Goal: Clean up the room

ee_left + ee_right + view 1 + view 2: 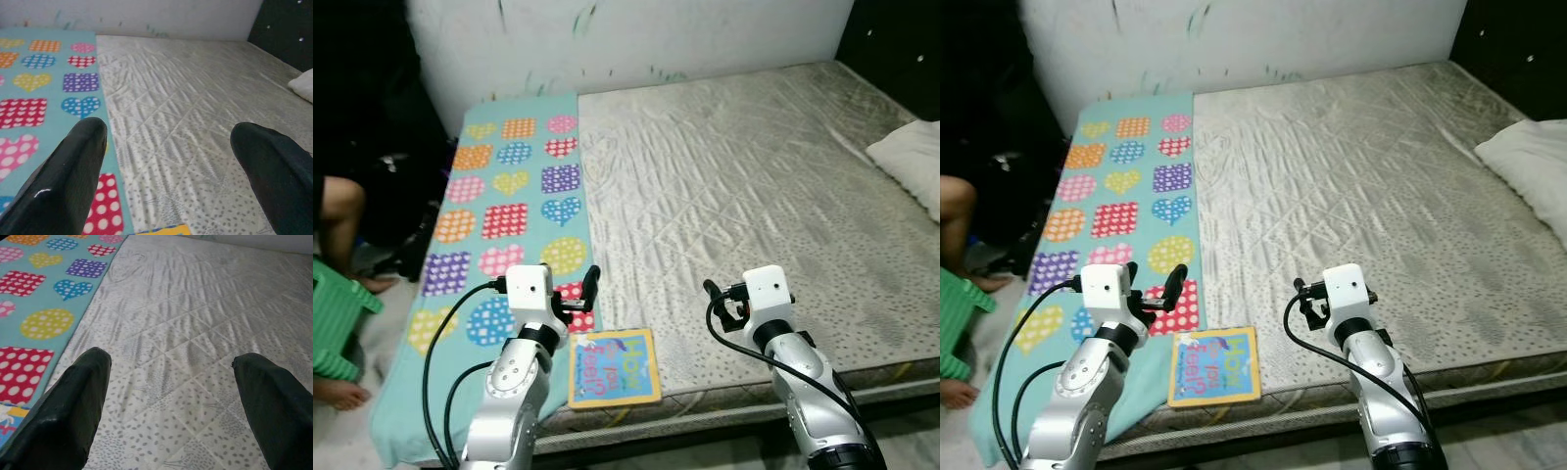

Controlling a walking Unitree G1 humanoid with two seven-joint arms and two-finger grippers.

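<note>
A colourful picture book (pixel 614 366) lies flat at the front edge of the grey quilted mattress (pixel 744 176), just beside a teal blanket (pixel 509 211) printed with hearts and dotted squares. My left gripper (pixel 584 294) hovers open right behind the book, over the blanket's edge, with nothing between its fingers (pixel 73 166). My right gripper (pixel 717 297) hangs open over the bare mattress, to the right of the book, and it is empty too. A corner of the book (pixel 7 418) shows in the right wrist view.
A white pillow (pixel 911 162) rests at the mattress's right edge. On the floor to the left stands a green stool (pixel 333 323), with a person's bare leg (pixel 337 220) and foot (pixel 337 394) next to it. A white wall (pixel 636 34) backs the bed.
</note>
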